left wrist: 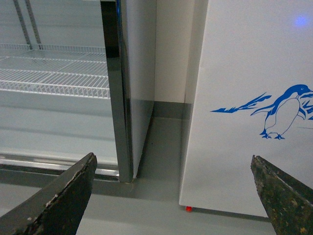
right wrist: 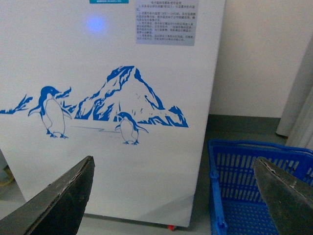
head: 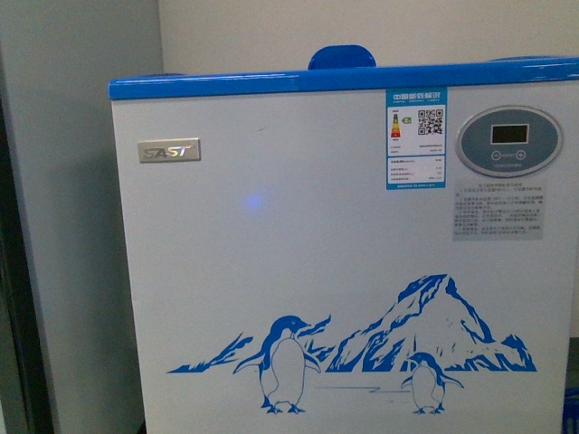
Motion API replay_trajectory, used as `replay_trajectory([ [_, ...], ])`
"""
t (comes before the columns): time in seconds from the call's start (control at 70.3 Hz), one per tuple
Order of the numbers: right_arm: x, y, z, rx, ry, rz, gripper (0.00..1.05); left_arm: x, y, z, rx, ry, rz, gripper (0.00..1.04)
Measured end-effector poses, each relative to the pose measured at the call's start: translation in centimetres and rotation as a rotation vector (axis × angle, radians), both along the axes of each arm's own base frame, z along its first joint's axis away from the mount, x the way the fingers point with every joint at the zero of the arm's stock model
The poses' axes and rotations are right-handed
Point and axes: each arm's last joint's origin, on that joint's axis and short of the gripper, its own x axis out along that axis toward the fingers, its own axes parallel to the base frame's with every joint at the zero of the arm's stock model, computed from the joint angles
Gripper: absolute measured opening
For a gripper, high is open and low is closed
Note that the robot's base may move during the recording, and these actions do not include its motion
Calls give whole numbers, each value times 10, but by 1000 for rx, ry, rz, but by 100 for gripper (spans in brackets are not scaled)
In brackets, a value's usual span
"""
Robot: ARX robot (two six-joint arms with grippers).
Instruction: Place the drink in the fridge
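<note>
The fridge (head: 298, 262), a white chest freezer with a blue top rim and a blue penguin-and-mountain decal, fills the front view close up. Its front panel also shows in the left wrist view as the fridge (left wrist: 244, 73) and in the right wrist view as the fridge (right wrist: 98, 161). The drink is out of view in every frame. My left gripper (left wrist: 178, 196) is open, its dark fingers spread over grey floor beside the fridge's lower corner. My right gripper (right wrist: 173, 196) is open too, with nothing between its fingers, facing the fridge's lower front.
A tall display cooler (left wrist: 115, 98) with white wire shelves (left wrist: 54, 78) stands left of the fridge, with a narrow gap of grey floor (left wrist: 161, 152) between them. A blue plastic basket (right wrist: 254, 191) sits on the floor at the fridge's right. A control panel (head: 508, 140) is on the fridge front.
</note>
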Motion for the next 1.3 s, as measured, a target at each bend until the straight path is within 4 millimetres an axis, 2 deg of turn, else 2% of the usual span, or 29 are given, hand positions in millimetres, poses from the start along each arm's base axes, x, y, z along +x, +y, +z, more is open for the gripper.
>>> replay_trajectory([
  [0.555,0,0,0,0,1,-2,98,0,0,0,0,0,0,97],
  [0.612,2,0,-1,28,29,-144,98,0,0,0,0,0,0,97],
  [0.669,5,-4,-2,40,110,-410,98,0,0,0,0,0,0,97],
  [0.697,5,-8,-2,37,135,-488,98,0,0,0,1,0,0,97],
  [0.754,7,-20,1,36,181,-629,98,0,0,0,0,0,0,97],
  [0.854,14,-43,16,61,191,-677,98,0,0,0,1,0,0,97],
  [0.954,27,-85,16,100,281,-731,98,0,0,0,0,0,0,97],
  [1.096,45,-143,-7,129,423,-819,98,0,0,0,1,0,0,97],
  [1.139,53,-162,-19,133,481,-841,98,0,0,0,0,0,0,97],
  [1.295,80,-198,-71,197,685,-810,98,0,0,0,1,0,0,97],
])
